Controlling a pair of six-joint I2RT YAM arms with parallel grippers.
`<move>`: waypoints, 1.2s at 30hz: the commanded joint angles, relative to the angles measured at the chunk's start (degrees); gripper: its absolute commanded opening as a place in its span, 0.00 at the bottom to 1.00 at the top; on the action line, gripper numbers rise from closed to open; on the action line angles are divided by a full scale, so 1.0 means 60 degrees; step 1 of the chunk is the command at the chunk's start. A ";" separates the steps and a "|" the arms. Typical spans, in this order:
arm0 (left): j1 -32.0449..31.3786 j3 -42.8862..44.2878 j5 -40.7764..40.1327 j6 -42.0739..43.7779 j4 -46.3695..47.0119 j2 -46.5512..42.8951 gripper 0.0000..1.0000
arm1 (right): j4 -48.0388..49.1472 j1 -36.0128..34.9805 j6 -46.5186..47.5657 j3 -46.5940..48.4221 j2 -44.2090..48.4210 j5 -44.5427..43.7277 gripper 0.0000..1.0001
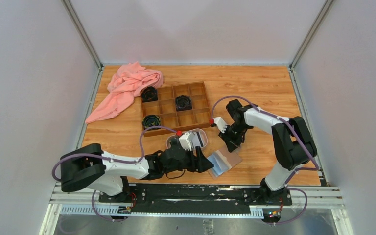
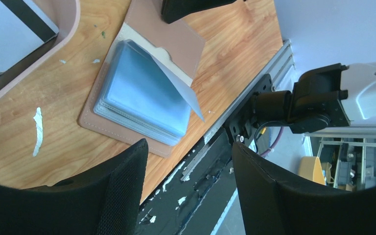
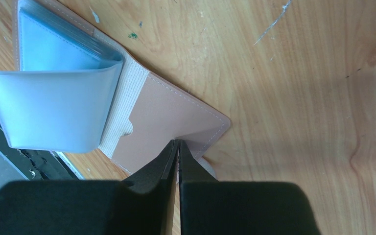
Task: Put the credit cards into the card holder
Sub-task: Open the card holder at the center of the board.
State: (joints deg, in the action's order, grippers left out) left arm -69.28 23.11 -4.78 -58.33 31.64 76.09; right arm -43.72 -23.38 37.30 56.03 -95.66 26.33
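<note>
The card holder (image 1: 223, 162) lies open near the table's front edge, tan outside with pale blue sleeves (image 2: 142, 93) fanned up. My right gripper (image 3: 178, 142) is shut, its tips pinching the edge of the tan flap (image 3: 171, 110); it reaches in from the far side (image 1: 230, 140). The left gripper (image 2: 188, 151) is open and holds nothing. It hovers just left of the card holder (image 1: 207, 164), over the tabletop. Credit cards (image 1: 188, 139), light grey and one with a black stripe (image 2: 7, 27), sit in the oval pinkish tray (image 2: 72, 22) behind the left gripper.
A brown wooden compartment box (image 1: 176, 105) holding black coiled items stands at mid-table. A pink cloth (image 1: 127, 88) lies at the back left. The black base rail (image 2: 210, 161) runs right along the front edge next to the card holder.
</note>
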 commanded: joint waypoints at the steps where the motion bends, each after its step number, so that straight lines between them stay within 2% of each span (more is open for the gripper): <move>1: -0.0128 0.0274 -0.0478 -0.0523 0.0360 0.0494 0.67 | -0.0380 -0.0058 0.0009 -0.0042 -0.0447 -0.0457 0.07; 12: -0.0144 0.0869 -0.0555 -0.1108 0.1036 0.2018 0.67 | -0.0402 -0.0051 0.0009 -0.0043 -0.0510 -0.0451 0.07; 15: -0.0144 0.0948 -0.0725 -0.1405 0.1070 0.2332 0.64 | -0.0403 -0.0053 0.0010 -0.0045 -0.0507 -0.0447 0.07; 20: -0.0144 0.0923 -0.0942 -0.1859 0.1070 0.2601 0.60 | -0.0418 -0.0059 0.0009 -0.0035 -0.0518 -0.0433 0.07; 36: -0.0144 0.1271 -0.1378 -0.2084 0.1072 0.3159 0.60 | -0.0432 -0.0059 0.0009 -0.0011 -0.0522 -0.0400 0.07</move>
State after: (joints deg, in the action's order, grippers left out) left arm -69.63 29.23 -9.69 -70.76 37.30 93.49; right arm -44.62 -23.38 37.23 56.84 -96.60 26.28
